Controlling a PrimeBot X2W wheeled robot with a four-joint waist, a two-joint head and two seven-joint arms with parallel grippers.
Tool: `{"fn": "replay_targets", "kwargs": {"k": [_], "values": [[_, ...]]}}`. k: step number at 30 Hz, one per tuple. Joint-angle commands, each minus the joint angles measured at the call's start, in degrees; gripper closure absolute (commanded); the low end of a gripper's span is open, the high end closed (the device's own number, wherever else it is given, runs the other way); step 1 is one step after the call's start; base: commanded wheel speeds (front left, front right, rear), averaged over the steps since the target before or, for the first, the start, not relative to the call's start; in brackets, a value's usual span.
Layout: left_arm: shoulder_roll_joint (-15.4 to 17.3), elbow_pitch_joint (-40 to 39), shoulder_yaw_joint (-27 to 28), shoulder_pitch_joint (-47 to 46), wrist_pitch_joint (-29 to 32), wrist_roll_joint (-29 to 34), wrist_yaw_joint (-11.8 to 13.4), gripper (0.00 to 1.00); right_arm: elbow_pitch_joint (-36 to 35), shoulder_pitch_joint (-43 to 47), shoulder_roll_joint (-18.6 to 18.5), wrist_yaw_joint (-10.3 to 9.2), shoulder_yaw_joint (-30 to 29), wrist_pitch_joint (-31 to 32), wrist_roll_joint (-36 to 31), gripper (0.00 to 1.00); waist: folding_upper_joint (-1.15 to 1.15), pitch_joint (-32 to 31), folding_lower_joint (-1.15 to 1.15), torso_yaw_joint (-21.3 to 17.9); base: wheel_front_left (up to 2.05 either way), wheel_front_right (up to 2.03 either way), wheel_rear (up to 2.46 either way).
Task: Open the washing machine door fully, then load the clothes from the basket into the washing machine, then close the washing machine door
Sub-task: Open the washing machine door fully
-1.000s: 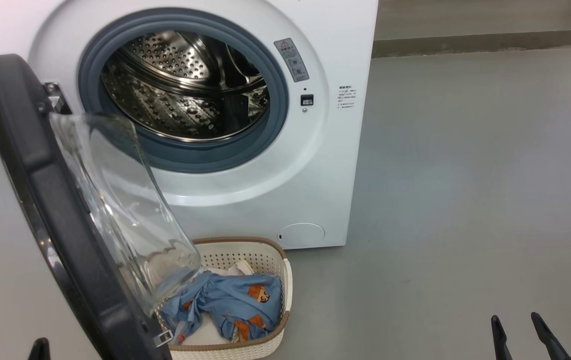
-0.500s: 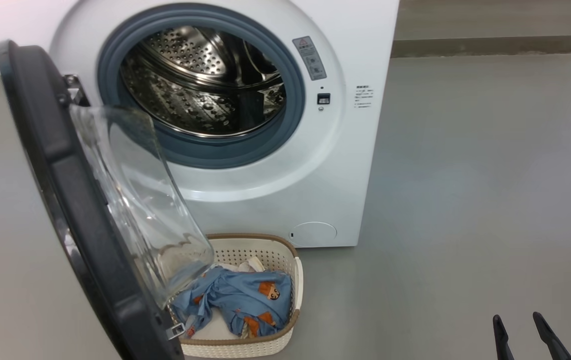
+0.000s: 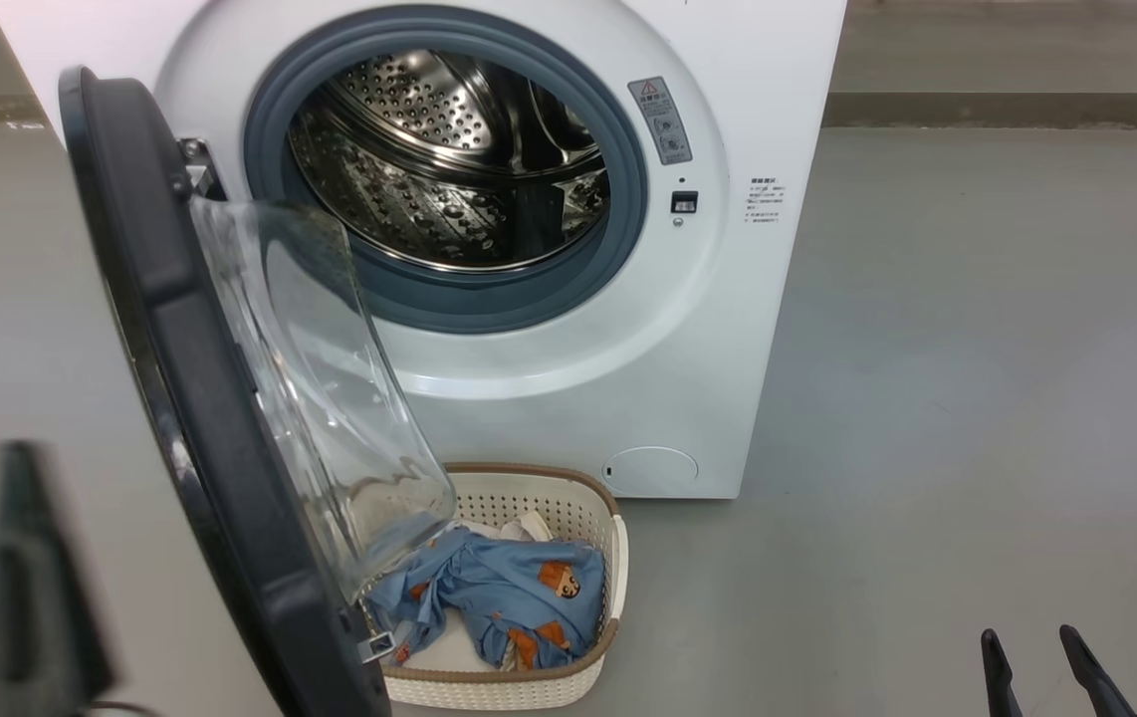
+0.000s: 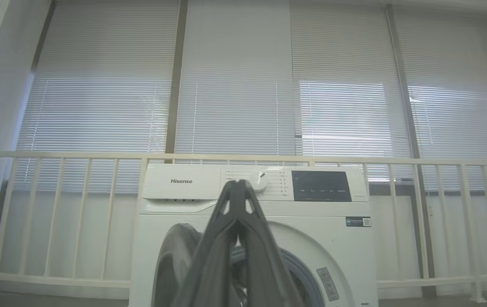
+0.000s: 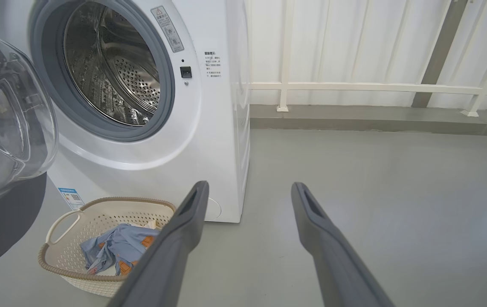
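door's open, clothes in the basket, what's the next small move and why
Probably swing the left gripper right and down to the door's free edge, to push it fully open: its fingers are shut and empty, the washing machine door stands partly open, and the drum is empty.

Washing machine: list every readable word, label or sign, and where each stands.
"Hisense": drawer front, washing machine.
Red warning triangle: grey sticker beside the drum opening; its words too small.
Printed block right of it: too small.
Blue label with code square: unreadable.
Dial markings: too small.
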Motion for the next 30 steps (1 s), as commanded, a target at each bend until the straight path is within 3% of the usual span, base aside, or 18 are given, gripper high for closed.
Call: {"fn": "replay_targets", "kwargs": {"k": [1, 7, 12, 22, 30], "values": [[0.5, -1.8, -0.8, -1.7, 0.4, -0.9, -0.3, 1.0, -1.2, -0.7, -0.9, 0.16, 1.3, -0.7, 0.5, 0.0, 0.0, 0.0, 0.0, 0.1, 0.0, 0.0, 0.0], [0.5, 2.9, -15.8, -0.5, 2.2, -5.3, -0.8, 1.0, -0.6, -1.0, -0.9, 0.16, 1.9, -0.7, 1.3, 0.0, 0.0, 0.1, 0.0, 0.1, 0.0, 0.0, 0.0], [0.5, 9.4, -23.1, 0.4, 3.8, -8.7, -0.5, 1.0, -0.4, -1.0, -0.9, 0.16, 2.2, -0.7, 1.7, 0.0, 0.0, 0.4, 0.0, -0.3, 0.0, 0.0, 0.0], [0.6, 20.0, -23.4, -0.2, 6.4, -9.4, 3.8, 1.0, -0.1, -1.0, -0.9, 0.16, 2.3, -0.7, 2.0, 0.0, 0.0, 1.2, 0.0, -0.7, 0.0, 0.0, 0.0], [0.6, 22.7, -21.7, -1.8, 5.1, -9.0, 6.3, 1.0, 0.1, -1.0, -0.9, 0.16, 2.1, -0.7, 2.2, 0.0, 0.0, 1.6, 0.0, -0.5, 0.0, 0.0, 0.0]]}}
